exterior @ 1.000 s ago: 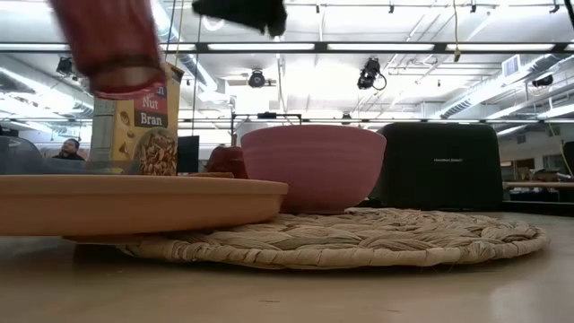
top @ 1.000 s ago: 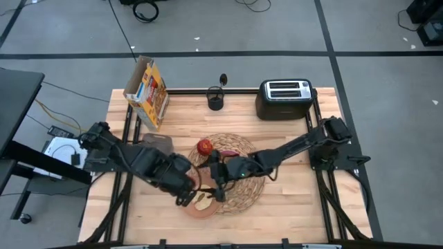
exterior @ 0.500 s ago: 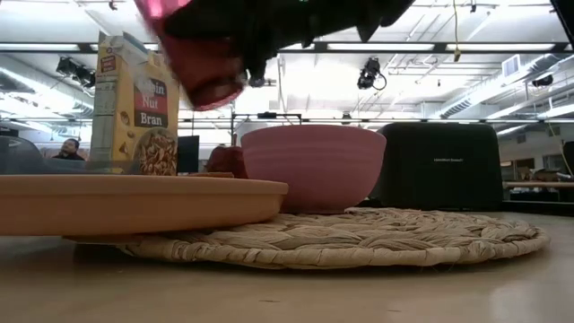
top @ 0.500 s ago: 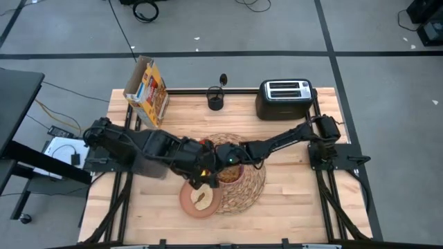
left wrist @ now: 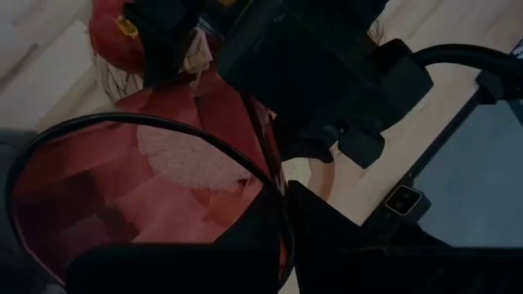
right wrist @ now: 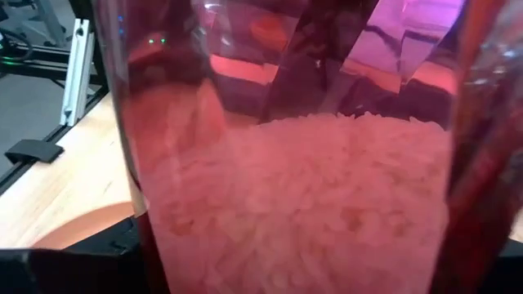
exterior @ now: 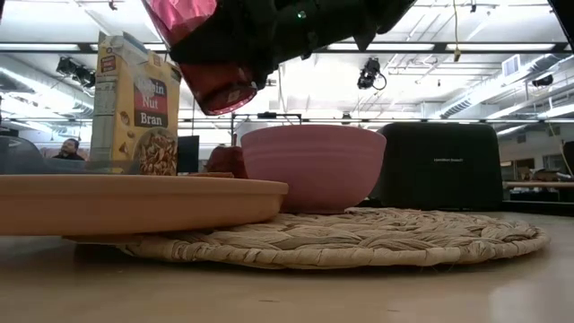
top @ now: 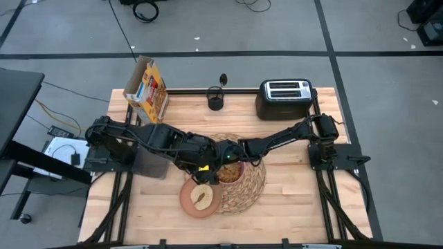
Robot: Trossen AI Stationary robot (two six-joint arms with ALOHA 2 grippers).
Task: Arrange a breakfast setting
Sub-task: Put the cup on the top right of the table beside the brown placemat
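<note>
Left pincer [top: 205, 164], clamped on the cup [exterior: 199, 47], has carried it from above the plate [top: 201, 199] to over the bowl [exterior: 313, 165] mid-tabletop, meeting the right pincer [top: 223, 158]; whether that one grips, I cannot tell. A handover or pour seems near.

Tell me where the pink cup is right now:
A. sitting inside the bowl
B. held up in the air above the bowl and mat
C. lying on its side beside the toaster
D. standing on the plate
B. In the low view the cup hangs tilted, clear of the bowl and the mat, and the left wrist view shows the left claw gripping its rim.
</note>
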